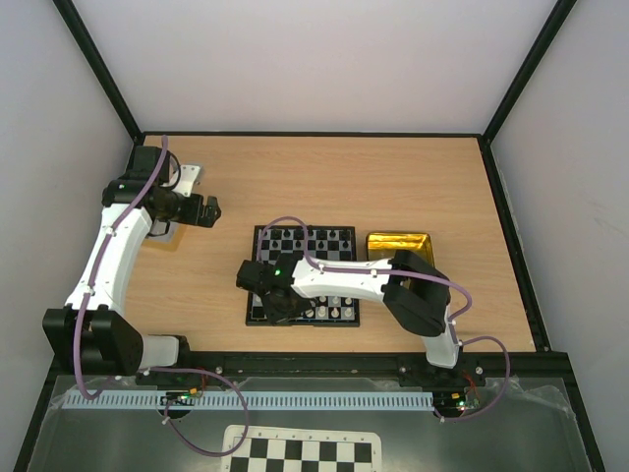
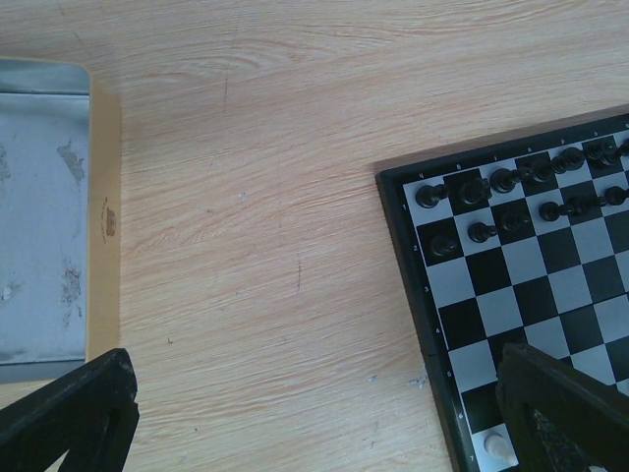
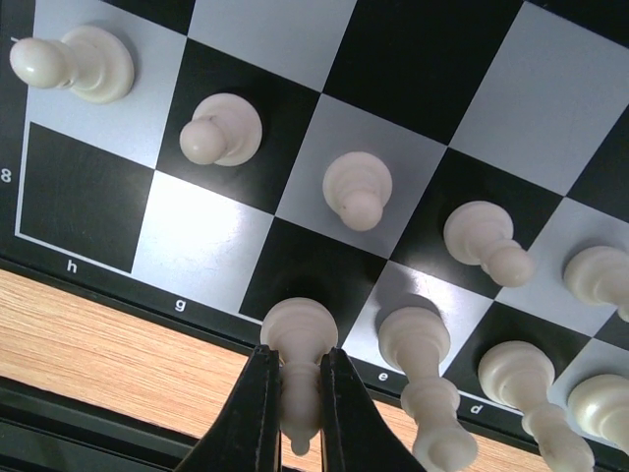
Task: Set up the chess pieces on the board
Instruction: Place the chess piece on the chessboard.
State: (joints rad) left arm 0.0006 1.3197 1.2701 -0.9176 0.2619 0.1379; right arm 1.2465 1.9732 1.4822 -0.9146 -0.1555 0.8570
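Nearest, in front of the arm bases and well short of the board, lies an unframed black-and-white checker sheet [image 1: 300,454]. Beyond it, on the pale wooden table [image 1: 197,295], sits the small square chessboard [image 1: 307,229] with black and silver-grey squares and a black frame.

At the board's near edge, toward its left side, the right gripper [image 3: 300,393] is clenched on a cream plastic chess piece [image 3: 298,334]. The fingers pinch its upper part. Its base is at the black square of the nearest row, between the printed letters g and e; whether it rests on that square cannot be told.

In the same row, toward the board's right, stand taller cream pieces [image 3: 423,374]. One row further in runs a line of cream pawns [image 3: 356,187].

The board's two far rows hold small black chessmen [image 2: 491,187]. Just beside the board's far right corner lies a shiny gold tin tray [image 1: 398,244].

Left of the board's far corner, the left gripper [image 2: 314,393] hangs spread wide over bare wood, grasping nothing. Further left of the board sits a shallow grey metal tin [image 2: 39,216] with a gold side wall.
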